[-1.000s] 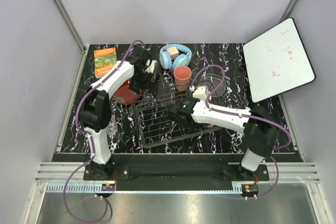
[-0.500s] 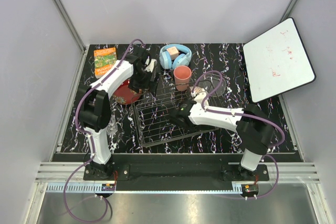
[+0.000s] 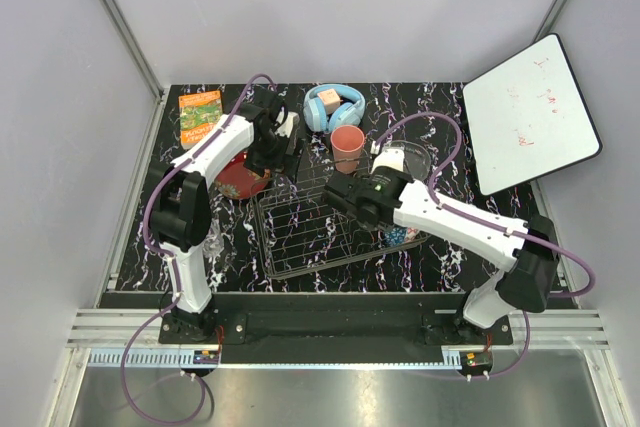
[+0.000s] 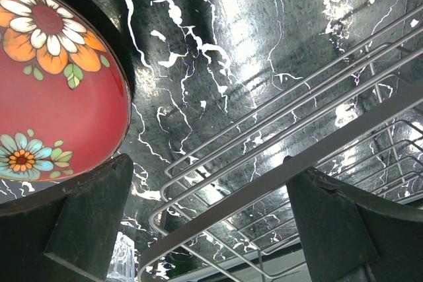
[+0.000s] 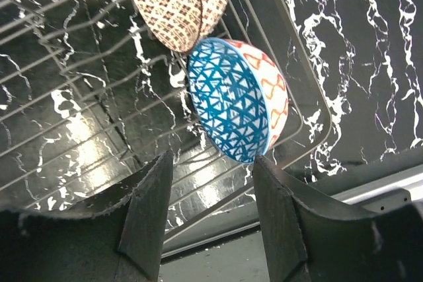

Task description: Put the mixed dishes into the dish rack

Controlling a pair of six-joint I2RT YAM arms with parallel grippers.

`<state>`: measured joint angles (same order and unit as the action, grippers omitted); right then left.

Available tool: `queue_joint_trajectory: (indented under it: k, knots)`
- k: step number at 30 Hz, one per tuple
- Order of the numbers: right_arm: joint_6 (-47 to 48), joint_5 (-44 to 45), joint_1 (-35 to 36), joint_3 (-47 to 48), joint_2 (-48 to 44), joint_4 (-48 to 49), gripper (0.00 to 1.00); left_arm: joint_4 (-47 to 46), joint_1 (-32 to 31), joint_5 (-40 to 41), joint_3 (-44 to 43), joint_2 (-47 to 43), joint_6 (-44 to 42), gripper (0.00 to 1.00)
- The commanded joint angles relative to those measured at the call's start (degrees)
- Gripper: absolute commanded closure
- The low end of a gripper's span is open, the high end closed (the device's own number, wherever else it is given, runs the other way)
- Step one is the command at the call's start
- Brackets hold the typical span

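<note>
Reaching from the near edge of a black tabletop veined in white, boxed in by pale grey walls and aluminium posts, two arms extend over the wire dish rack lying just ahead of their bases. The right gripper hangs above the rack's middle, its jaws moderately apart with nothing between them. The left gripper hovers at the rack's far-left corner, jaws spread wide and empty, just beside the red flower-painted bowl, which sits on the table outside the rack. Beyond the rack stand the salmon-pink cup and, to its right, the clear glass dish, both on the table. Farther back lie the light-blue headphones, an orange book at far left and a whiteboard angled at far right. From above, the right arm hides nearly all of the rack's load. Only the right wrist camera shows the blue-latticed bowl and the beige-brown patterned bowl standing on edge inside the rack by its rim, touching or nearly so. The left wrist view clearly reveals the orange and blue flowers on the red bowl, and the rack's rim wires crossing beneath the spread fingers.
</note>
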<state>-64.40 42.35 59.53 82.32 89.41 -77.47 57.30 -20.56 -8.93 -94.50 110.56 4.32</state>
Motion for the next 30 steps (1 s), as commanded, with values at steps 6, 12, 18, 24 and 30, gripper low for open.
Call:
queue_joint_trajectory:
  k: [6, 12, 18, 24, 30]
  knots:
    - [-2.39, 17.63, -1.87, 3.89, 0.94, -15.34, 0.44, -0.79, 0.61, -0.91, -1.57, -2.19, -2.99, 0.01]
    - [-13.73, 29.71, -13.62, 4.43, -1.17, -13.25, 0.5, 0.96, 0.43, -3.9, 0.02, -4.39, -5.8, 0.01]
    - [7.18, 16.65, -27.62, 0.65, 3.23, 8.47, 0.48, 8.25, 0.95, -9.08, -5.07, -7.73, -7.48, 0.01]
    - [12.18, 6.64, -28.06, -5.23, 1.13, 15.94, 0.45, 14.23, 3.23, -7.95, -7.46, -11.95, -8.27, 0.01]
    - [14.13, 1.95, -28.06, -13.76, -7.05, 18.94, 0.46, 16.8, 3.95, -4.35, 2.36, -15.02, -12.04, 0.01]
